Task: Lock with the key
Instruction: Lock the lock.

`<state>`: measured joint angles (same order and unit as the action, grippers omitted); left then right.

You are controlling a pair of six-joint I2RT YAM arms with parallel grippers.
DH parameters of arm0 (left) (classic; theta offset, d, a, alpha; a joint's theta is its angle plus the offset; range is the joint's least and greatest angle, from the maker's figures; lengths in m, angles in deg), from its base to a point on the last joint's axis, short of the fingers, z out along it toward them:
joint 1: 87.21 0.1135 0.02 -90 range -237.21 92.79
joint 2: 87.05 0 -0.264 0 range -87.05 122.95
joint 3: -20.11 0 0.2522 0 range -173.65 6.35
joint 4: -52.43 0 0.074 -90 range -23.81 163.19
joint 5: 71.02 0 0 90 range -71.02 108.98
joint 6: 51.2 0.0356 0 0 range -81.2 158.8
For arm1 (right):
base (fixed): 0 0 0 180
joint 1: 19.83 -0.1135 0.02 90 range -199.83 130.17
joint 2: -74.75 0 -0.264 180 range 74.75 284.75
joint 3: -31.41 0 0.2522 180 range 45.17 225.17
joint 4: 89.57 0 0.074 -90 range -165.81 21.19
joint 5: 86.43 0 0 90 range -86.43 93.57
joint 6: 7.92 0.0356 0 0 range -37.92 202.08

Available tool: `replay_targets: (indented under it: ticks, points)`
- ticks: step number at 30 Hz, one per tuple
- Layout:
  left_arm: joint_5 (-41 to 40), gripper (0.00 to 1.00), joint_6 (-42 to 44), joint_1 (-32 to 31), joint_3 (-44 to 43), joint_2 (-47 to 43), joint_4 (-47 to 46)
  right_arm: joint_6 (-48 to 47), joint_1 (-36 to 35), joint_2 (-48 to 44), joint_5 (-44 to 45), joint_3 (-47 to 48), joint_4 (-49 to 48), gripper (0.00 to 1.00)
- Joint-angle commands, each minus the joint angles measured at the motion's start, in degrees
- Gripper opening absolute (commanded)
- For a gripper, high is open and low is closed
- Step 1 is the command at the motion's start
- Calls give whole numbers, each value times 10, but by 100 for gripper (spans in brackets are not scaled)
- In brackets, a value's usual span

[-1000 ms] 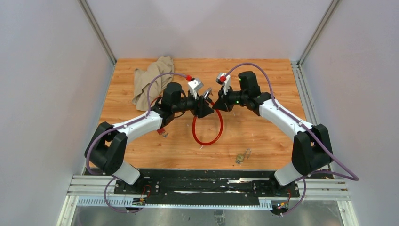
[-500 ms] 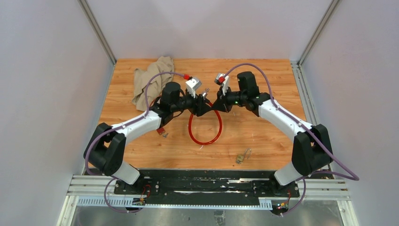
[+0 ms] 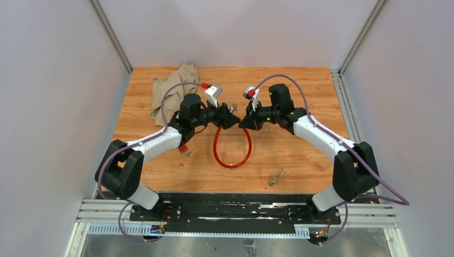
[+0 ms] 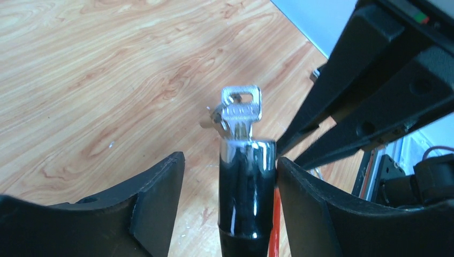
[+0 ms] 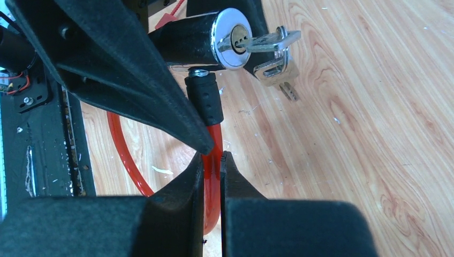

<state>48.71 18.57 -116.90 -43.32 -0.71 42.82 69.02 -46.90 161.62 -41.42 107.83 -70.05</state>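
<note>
The silver key (image 4: pixel 242 110) sticks in the chrome face of a black lock barrel (image 4: pixel 247 187). A second key hangs from its ring (image 5: pixel 275 72). My left gripper (image 4: pixel 229 160) is open around the barrel: the left pad stands clear, and the right pad (image 4: pixel 300 187) touches the barrel's side. My right gripper (image 5: pixel 211 155) is shut on the red cable (image 5: pixel 212 134) just below its black end sleeve (image 5: pixel 206 99), whose metal tip meets the barrel (image 5: pixel 201 37). In the top view both grippers (image 3: pixel 227 115) (image 3: pixel 245 120) meet above the red loop (image 3: pixel 233 152).
A crumpled beige cloth (image 3: pixel 171 91) lies at the back left of the wooden table (image 3: pixel 300 155). Near the front edge lies a small brass padlock with its key (image 3: pixel 275 178). A small red-tagged piece (image 3: pixel 184 150) rests beside the left forearm.
My left gripper's jaws have widened around the lock barrel. Both grippers and the red loop have drifted slightly left. The right gripper's hold on the cable is unchanged.
</note>
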Motion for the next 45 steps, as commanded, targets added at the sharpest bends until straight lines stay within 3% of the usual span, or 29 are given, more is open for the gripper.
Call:
replay_targets:
  ticks: [1, 7, 16, 20, 29, 38, 41, 45]
  points:
    - [-25, 68, -36, 4, -1, -5, -36, 17, -21, -17, -28, 1, -24, 1]
    - [-15, 63, -17, 2, 8, -2, -36, 29, -22, -12, -8, 10, -25, 1]
    - [19, 66, -22, 0, 22, 0, -35, 61, -19, -2, 34, 20, -29, 1]
    - [25, 56, -26, -2, 12, 8, -35, 63, -21, -2, 19, 24, -29, 1]
    - [38, 44, -45, -9, -10, 25, -35, 61, -29, -4, 13, 24, -30, 1]
    - [39, 19, -65, -9, -13, 35, -35, 58, -35, 0, 29, 25, -25, 1]
    - [32, 2, -72, -9, -9, 33, -38, 59, -35, 2, 37, 25, -24, 1]
    - [21, 0, -78, -9, -2, 23, -44, 58, -35, 6, 46, 24, -21, 1]
